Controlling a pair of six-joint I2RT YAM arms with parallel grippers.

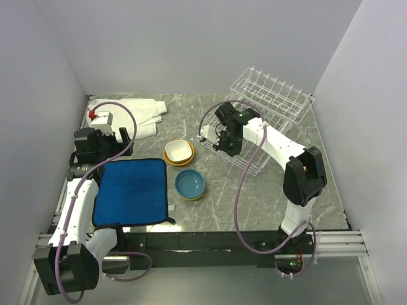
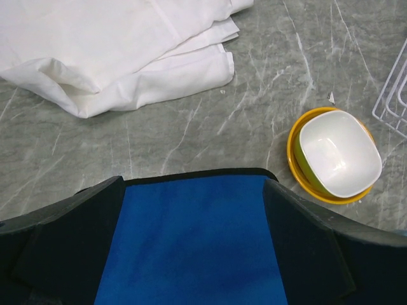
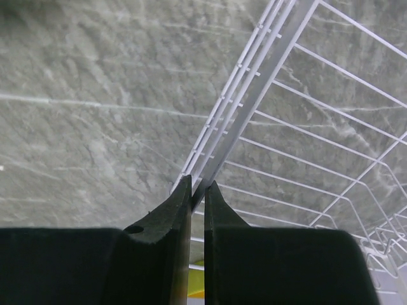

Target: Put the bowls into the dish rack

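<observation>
The white wire dish rack (image 1: 275,96) stands at the back right, its low front basket (image 1: 245,164) reaching toward the middle. My right gripper (image 1: 220,138) is at the rack's left edge. In the right wrist view it (image 3: 198,185) is shut on the rack's white rim wire (image 3: 254,95). A bowl that is white inside (image 1: 179,151) sits nested in a yellow-orange bowl (image 2: 299,166) left of the rack; the white-inside bowl (image 2: 339,154) is lime green outside. A blue bowl (image 1: 189,183) rests on a yellow one nearer me. My left gripper (image 1: 124,136) (image 2: 194,184) hangs open above the blue mat, holding nothing.
A blue cloth mat (image 1: 133,190) (image 2: 191,248) lies at the front left. Behind it lies a folded white cloth (image 1: 130,111) (image 2: 121,51). White walls close in the grey marbled table on three sides.
</observation>
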